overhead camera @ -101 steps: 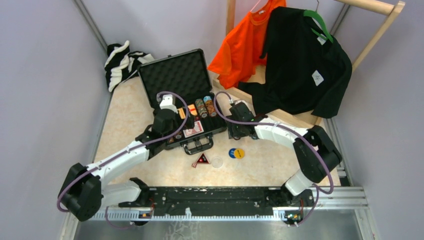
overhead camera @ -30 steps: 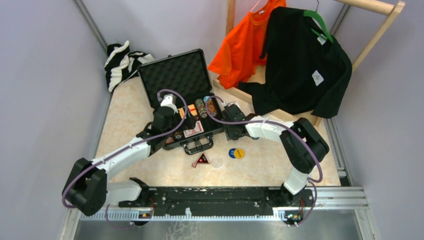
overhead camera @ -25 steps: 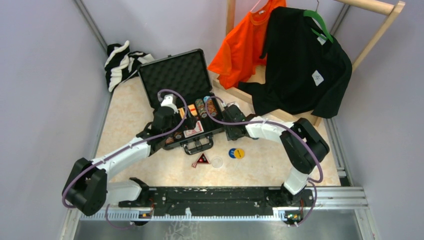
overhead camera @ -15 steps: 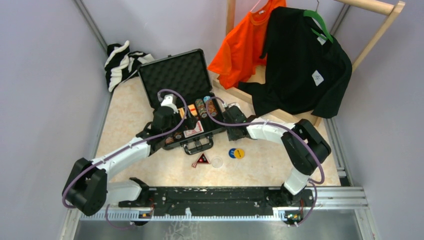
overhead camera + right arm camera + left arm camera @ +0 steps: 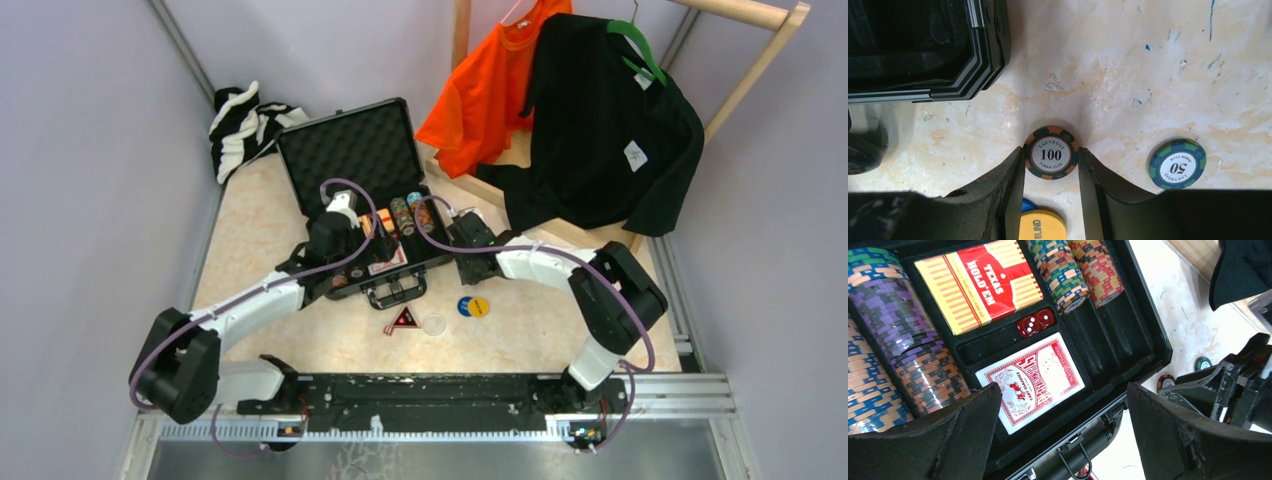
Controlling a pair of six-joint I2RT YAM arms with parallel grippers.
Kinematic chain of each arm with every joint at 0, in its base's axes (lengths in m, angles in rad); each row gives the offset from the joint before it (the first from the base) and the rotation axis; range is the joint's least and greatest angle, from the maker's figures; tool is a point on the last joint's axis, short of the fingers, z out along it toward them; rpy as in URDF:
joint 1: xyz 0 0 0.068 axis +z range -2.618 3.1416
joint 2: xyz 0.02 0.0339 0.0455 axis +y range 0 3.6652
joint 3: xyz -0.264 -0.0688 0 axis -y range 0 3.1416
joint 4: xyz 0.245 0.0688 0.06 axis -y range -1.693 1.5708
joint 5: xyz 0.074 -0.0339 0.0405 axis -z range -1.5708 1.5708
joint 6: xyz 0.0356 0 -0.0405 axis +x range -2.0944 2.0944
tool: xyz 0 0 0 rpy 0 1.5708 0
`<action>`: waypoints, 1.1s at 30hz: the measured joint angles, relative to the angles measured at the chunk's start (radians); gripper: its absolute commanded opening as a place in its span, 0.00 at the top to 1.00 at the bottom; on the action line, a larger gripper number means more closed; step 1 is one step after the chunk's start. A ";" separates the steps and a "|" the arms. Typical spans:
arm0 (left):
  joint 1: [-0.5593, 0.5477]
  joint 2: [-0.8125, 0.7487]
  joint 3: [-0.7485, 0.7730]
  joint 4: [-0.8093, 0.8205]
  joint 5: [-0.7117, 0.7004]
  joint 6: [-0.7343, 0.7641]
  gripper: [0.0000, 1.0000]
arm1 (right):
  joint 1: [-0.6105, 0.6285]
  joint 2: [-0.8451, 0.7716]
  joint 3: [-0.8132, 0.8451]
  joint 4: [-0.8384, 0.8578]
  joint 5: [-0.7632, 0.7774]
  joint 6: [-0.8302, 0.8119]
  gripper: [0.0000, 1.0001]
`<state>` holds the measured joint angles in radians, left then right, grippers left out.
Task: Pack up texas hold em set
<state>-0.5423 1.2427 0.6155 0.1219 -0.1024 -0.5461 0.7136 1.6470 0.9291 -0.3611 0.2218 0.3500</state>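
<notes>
Right wrist — 100 chip (image 5: 1051, 151) pinched in right tool (image 5: 1051, 159).

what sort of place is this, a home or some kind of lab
Most likely a robotics lab test cell, not a home: the left arm and right arm are bolted to a metal rail, plain grey walls box in the table, and a wooden rack holds a black shirt.

Open black briefcase (image 5: 350, 150), chip rows (image 5: 878, 340) and red deck (image 5: 1030, 380) inside; right of it, 100 chip (image 5: 1051, 152) flat in my right gripper (image 5: 1051, 159).
</notes>
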 measured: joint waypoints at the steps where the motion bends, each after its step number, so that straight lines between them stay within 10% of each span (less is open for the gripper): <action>1: 0.000 0.010 0.002 -0.002 0.008 0.000 0.00 | 0.000 -0.004 0.000 -0.007 0.000 0.000 0.64; 33: 0.018 0.315 0.184 0.149 0.768 -0.257 0.04 | 0.047 -0.195 0.023 -0.105 0.010 -0.043 0.64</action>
<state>-0.5247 1.5581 0.7998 0.2707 0.6651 -0.8028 0.7601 1.4517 0.9524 -0.4656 0.2321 0.3069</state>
